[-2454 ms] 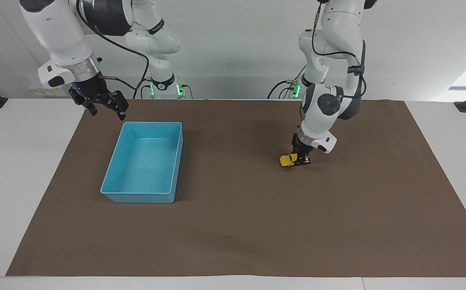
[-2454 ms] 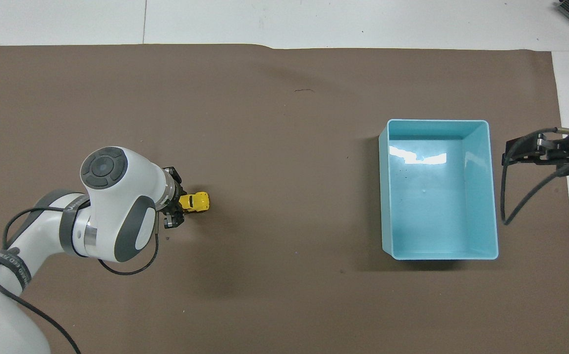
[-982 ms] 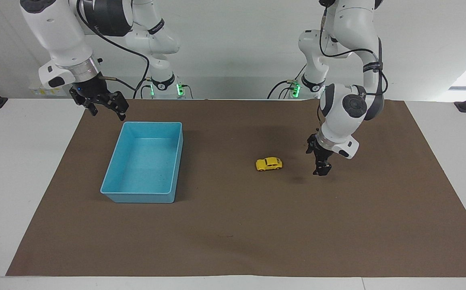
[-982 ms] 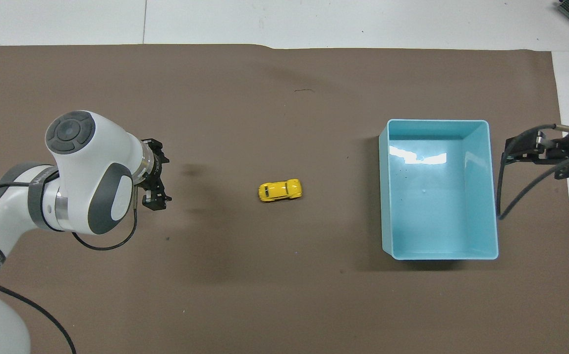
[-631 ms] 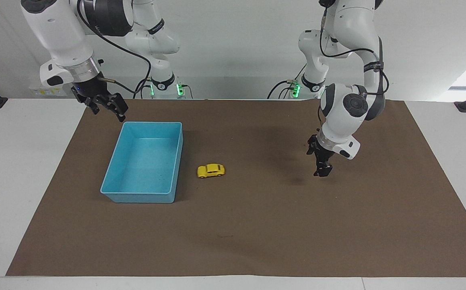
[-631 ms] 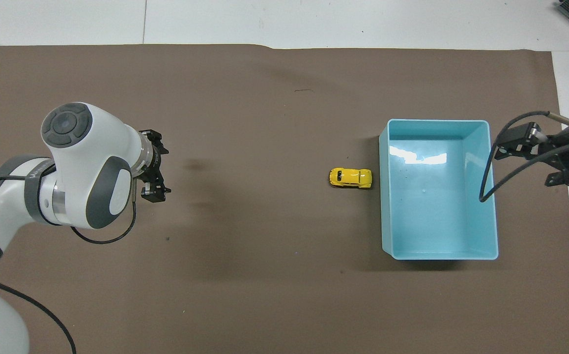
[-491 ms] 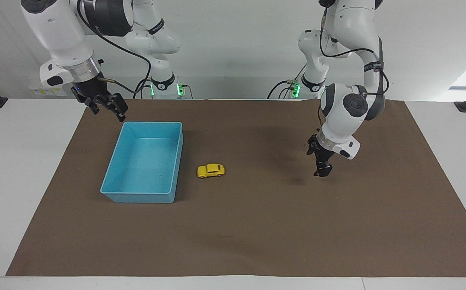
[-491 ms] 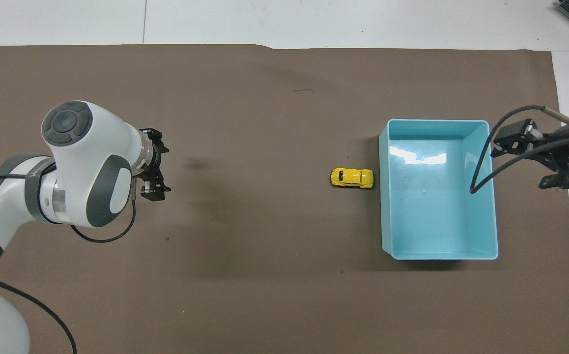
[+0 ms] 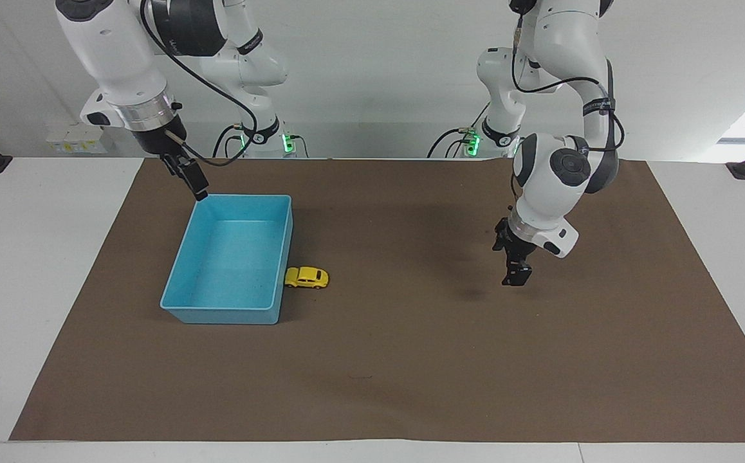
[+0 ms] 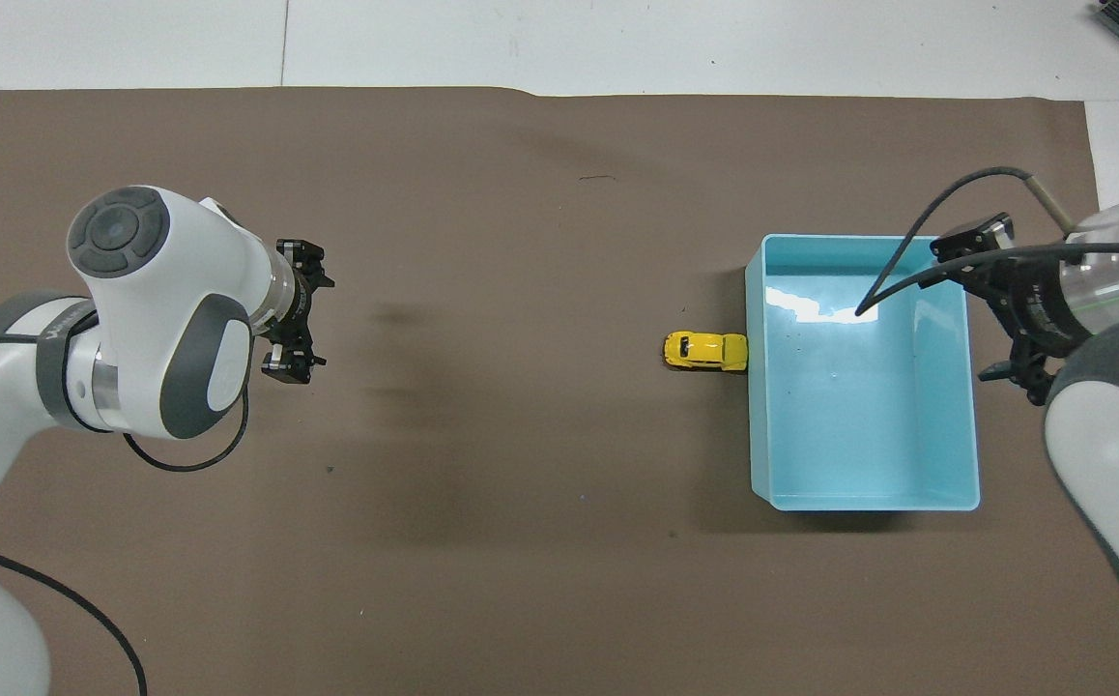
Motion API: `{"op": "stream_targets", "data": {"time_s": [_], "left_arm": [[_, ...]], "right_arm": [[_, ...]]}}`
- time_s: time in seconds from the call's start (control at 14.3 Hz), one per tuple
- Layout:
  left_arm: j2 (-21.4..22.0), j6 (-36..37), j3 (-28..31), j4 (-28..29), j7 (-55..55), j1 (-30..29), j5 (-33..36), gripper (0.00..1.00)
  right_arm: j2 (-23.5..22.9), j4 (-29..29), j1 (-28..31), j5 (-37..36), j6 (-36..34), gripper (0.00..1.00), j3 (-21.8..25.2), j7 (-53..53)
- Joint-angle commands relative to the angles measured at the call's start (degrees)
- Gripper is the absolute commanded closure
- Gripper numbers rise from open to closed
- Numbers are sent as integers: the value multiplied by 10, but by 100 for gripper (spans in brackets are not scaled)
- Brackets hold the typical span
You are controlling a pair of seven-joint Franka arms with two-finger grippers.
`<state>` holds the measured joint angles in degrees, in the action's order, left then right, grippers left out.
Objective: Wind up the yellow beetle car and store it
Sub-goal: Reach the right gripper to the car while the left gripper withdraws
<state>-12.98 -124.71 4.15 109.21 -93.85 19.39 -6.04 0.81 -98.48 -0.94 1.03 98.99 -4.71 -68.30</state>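
The yellow beetle car [image 9: 306, 277] stands on the brown mat on its wheels, its nose against the outside of the light-blue bin's long wall; it also shows in the overhead view [image 10: 706, 351]. The light-blue bin [image 9: 220, 316] is empty [image 10: 862, 500]. My left gripper [image 9: 513, 267] hangs open and empty above the mat, well away from the car toward the left arm's end [image 10: 291, 311]. My right gripper [image 9: 191, 180] is open and empty, raised over the bin's long wall on the right arm's side.
The brown mat [image 9: 411, 360] covers most of the white table. A cable loops from my right wrist over the bin [image 10: 893, 271]. Nothing else lies on the mat.
The car has rolled the last stretch toward the right arm's end and now rests against the bin's wall. My right arm has swung over the bin's edge and turned its wrist. The left gripper has opened, risen and moved aside.
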Motion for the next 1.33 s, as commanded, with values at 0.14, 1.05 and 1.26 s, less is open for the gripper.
{"op": "stream_targets", "data": {"time_s": [0.14,1.05,1.26], "left_arm": [[25,39,-4,-45,68,-37,6,0],[109,84,-4,-68,430,-103,8,0],[112,124,-3,-74,539,-106,8,0]], "right_arm": [[-26,-34,-26,6,66,0,-6,-151],[-144,-60,-116,-45,220,0,-4,-483],[-170,-60,-133,-88,235,0,-4,-531]]}}
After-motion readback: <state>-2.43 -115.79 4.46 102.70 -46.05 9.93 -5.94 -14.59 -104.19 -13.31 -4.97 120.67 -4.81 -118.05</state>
